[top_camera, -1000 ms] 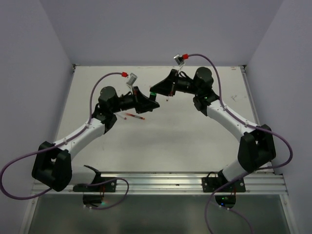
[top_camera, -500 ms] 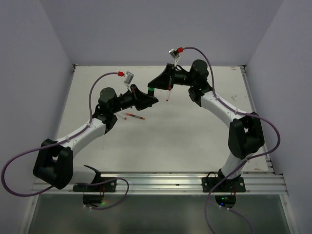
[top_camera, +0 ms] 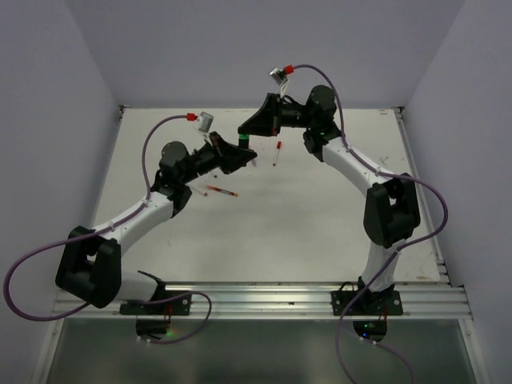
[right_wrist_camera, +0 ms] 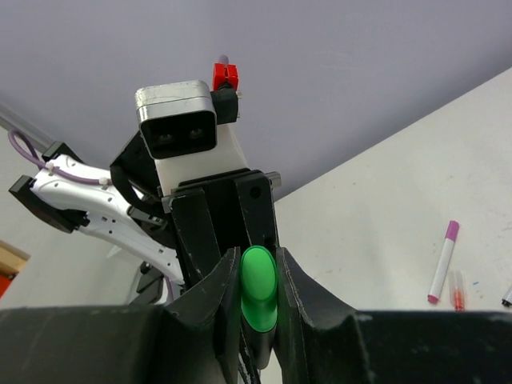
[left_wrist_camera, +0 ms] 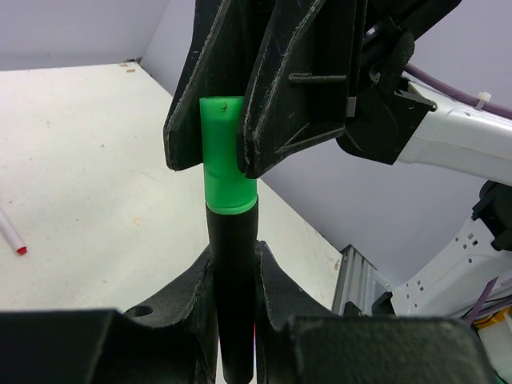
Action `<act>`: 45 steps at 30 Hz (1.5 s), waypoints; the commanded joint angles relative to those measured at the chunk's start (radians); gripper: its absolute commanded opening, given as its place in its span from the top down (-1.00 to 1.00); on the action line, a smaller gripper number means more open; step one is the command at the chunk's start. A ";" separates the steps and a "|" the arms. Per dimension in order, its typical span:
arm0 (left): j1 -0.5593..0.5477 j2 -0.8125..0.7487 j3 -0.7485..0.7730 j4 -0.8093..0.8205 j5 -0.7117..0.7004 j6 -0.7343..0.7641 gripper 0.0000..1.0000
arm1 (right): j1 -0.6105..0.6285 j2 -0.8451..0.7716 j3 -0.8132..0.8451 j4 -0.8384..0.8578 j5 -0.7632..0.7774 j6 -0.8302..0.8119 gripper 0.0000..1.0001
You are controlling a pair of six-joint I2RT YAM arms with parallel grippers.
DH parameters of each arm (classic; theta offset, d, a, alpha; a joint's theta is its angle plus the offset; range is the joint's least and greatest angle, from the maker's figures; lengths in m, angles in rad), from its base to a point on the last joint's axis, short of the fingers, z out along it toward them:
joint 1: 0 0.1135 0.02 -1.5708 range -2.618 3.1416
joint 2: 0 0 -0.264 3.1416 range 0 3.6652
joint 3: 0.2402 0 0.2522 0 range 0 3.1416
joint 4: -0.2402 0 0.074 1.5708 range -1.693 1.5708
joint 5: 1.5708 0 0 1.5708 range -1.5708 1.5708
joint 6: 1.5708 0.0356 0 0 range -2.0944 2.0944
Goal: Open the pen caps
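Observation:
A stubby highlighter is held in the air between my two grippers over the back middle of the table. My left gripper (left_wrist_camera: 234,268) is shut on its black barrel (left_wrist_camera: 234,296). My right gripper (right_wrist_camera: 258,276) is shut on its bright green cap (right_wrist_camera: 258,290), which sits on the barrel with no gap in the left wrist view (left_wrist_camera: 227,176). In the top view the left gripper (top_camera: 235,154) and right gripper (top_camera: 250,128) meet at the green cap (top_camera: 245,141). Thin pens lie on the table: a red one (top_camera: 278,152) and another red one (top_camera: 221,191).
A magenta-capped pen (right_wrist_camera: 444,260) and a short red pen (right_wrist_camera: 457,290) lie on the table left of the right gripper. A whitish pen with a red tip (left_wrist_camera: 10,236) lies at the left. The back wall stands close behind the grippers.
Both grippers, joined on the highlighter, have moved towards the back. The right arm has stretched further over, uncovering the red pen beneath it.

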 commanded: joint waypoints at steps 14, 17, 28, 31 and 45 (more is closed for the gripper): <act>-0.082 0.006 -0.117 -0.266 0.333 0.027 1.00 | -0.157 0.116 0.441 0.158 0.445 0.026 1.00; -0.085 -0.003 -0.126 -0.273 0.328 0.024 1.00 | -0.163 0.132 0.486 0.146 0.459 0.026 1.00; -0.088 0.052 -0.042 -0.371 0.310 0.119 1.00 | -0.175 -0.078 0.111 0.081 0.440 -0.061 1.00; -0.093 0.101 0.010 -0.460 0.273 0.197 1.00 | -0.179 -0.187 -0.080 -0.004 0.463 -0.124 1.00; -0.191 0.529 0.219 -0.369 0.169 0.161 0.70 | -0.301 -0.463 -0.695 -0.408 0.707 -0.333 1.00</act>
